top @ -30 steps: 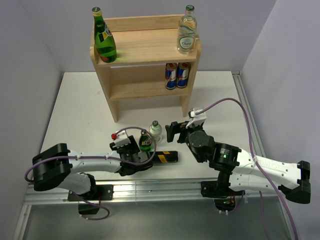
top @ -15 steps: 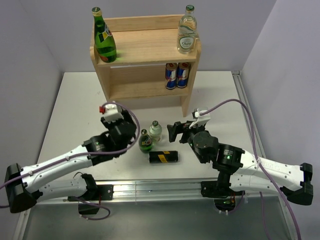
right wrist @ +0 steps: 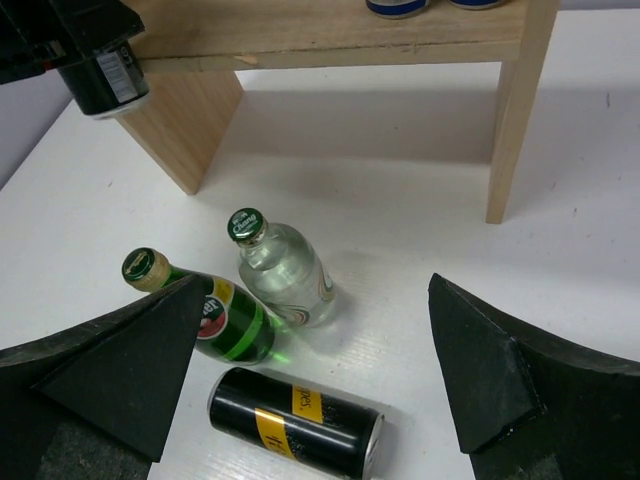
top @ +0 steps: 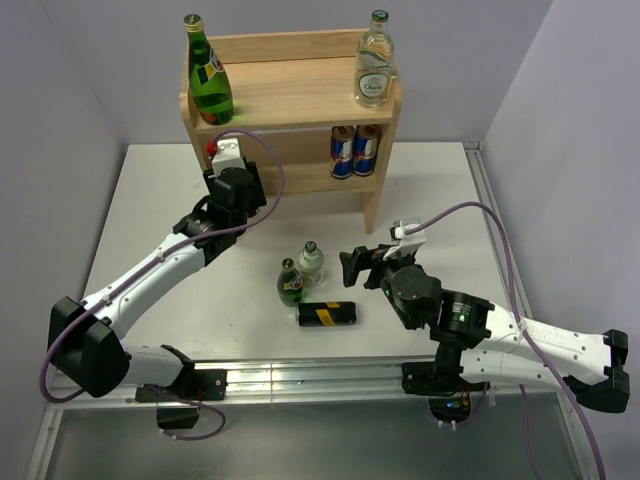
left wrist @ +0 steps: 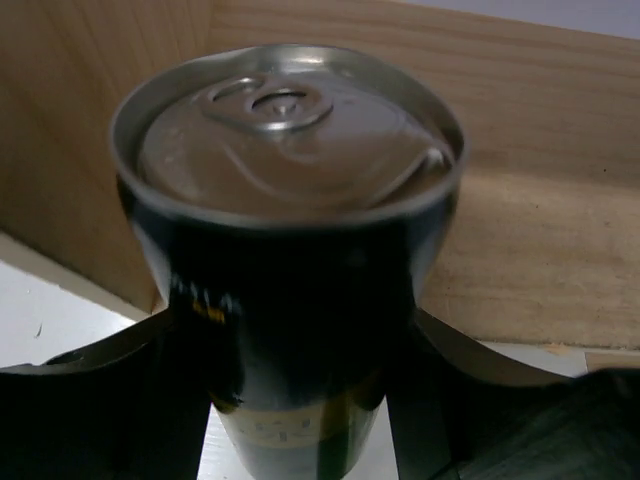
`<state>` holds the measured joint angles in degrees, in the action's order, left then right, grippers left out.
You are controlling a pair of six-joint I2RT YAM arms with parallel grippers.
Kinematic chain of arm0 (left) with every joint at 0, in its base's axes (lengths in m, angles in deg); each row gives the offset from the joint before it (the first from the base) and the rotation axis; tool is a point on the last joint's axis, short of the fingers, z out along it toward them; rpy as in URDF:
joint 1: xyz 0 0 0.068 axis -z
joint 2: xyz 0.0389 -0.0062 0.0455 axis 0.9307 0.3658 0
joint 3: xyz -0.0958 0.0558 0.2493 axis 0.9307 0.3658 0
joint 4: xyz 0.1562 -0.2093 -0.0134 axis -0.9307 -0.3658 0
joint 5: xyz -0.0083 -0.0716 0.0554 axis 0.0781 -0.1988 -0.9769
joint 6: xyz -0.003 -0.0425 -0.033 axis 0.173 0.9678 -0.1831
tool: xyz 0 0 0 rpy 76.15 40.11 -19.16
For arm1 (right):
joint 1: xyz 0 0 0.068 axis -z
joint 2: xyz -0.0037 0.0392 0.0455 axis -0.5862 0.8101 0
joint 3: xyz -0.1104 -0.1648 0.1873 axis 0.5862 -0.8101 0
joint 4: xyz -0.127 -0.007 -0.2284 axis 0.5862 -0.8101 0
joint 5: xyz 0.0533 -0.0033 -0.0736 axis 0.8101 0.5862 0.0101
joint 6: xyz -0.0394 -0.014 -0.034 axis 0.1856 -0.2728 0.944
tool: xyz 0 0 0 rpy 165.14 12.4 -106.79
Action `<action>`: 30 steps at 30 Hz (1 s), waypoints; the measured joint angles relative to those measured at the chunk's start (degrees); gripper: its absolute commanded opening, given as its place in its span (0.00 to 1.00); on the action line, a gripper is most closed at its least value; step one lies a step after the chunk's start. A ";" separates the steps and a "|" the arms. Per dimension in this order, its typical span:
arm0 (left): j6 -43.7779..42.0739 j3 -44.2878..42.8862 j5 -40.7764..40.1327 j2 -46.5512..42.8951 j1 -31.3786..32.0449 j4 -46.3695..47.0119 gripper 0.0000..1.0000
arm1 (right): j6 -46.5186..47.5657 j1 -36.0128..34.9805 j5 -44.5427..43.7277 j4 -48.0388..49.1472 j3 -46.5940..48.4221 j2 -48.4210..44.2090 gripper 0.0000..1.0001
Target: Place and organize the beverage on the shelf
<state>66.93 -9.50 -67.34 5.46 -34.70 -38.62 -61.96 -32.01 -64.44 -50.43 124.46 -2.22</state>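
Note:
The light-wood shelf (top: 290,95) stands at the back; it also shows in the left wrist view (left wrist: 540,200) and the right wrist view (right wrist: 330,35). My left gripper (top: 232,188) is at the left end of its lower tier, shut on an upright black can (left wrist: 290,250), which also shows in the right wrist view (right wrist: 100,75). My right gripper (top: 355,268) hangs open and empty over the table; in its own view (right wrist: 310,370) it is above a small green bottle (right wrist: 205,310), a small clear bottle (right wrist: 285,270) and a lying black-and-yellow can (right wrist: 295,420).
A tall green bottle (top: 209,80) and a clear bottle (top: 374,72) stand on the shelf's top board. Two blue-and-silver cans (top: 355,150) stand at the right of the lower tier. Grey walls close in the table on both sides.
My left arm has swung from the table's front, beside the small bottles, up and back to the shelf's lower left end. My right gripper has barely moved.

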 measured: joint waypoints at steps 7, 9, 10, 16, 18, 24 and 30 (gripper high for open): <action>-1.57 -1.81 3.37 0.98 -2.58 0.46 0.00 | 0.24 0.00 -0.72 -0.26 -1.22 -3.45 1.00; -1.73 -1.81 3.82 0.98 -2.78 0.55 0.00 | 0.24 0.00 -0.72 -0.13 -1.42 -3.48 1.00; -1.75 -1.84 4.00 0.98 -2.82 0.57 0.00 | 0.24 0.00 -0.72 -0.15 -1.55 -3.26 1.00; -1.75 -1.90 5.07 0.98 -3.21 0.70 0.00 | 0.24 0.00 -0.55 0.20 -1.99 -1.11 1.00; -1.84 -1.90 5.11 0.98 -3.23 0.74 0.00 | 0.24 0.02 -0.39 0.52 -1.99 -0.70 1.00; -3.41 -1.90 6.21 0.59 -3.34 2.45 0.00 | 0.24 0.20 -0.13 1.55 -1.99 1.03 1.00; -6.36 -1.90 7.67 -1.16 -3.32 8.02 0.00 | 0.26 0.70 0.59 3.04 -2.43 2.25 1.00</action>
<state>60.57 -11.40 -59.66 4.30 -38.02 -30.59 -61.69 -31.31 -63.85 -47.40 122.04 0.03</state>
